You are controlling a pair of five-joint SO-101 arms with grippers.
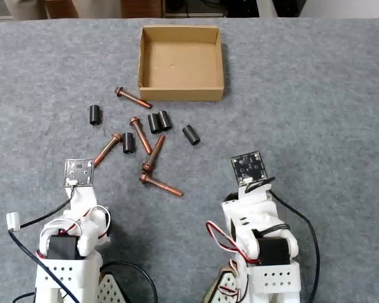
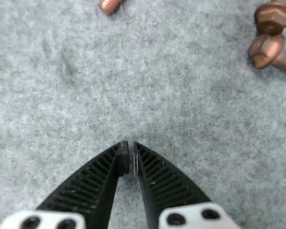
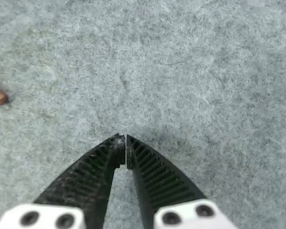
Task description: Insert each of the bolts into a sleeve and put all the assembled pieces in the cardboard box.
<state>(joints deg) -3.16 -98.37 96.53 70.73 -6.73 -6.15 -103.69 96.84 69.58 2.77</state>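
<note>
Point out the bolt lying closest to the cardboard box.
The bolt at the box's front left corner, its tip almost at the front wall and its head pointing away. The other four lie clearly farther from the box.

Scattered copper bolts (image 1: 160,184), seemingly five black sleeves (image 1: 190,134), cardboard box (image 1: 180,93) beyond

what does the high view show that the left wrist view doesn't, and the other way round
High view adds: the cardboard box, empty, five black sleeves lying loose with nothing in them, and five bolts at full length, scattered in front of the box.
Left wrist view adds: the left gripper close up, its fingertips pressed together and holding nothing.
Shared: the grey cloth and two bolt heads lying close together.
</note>
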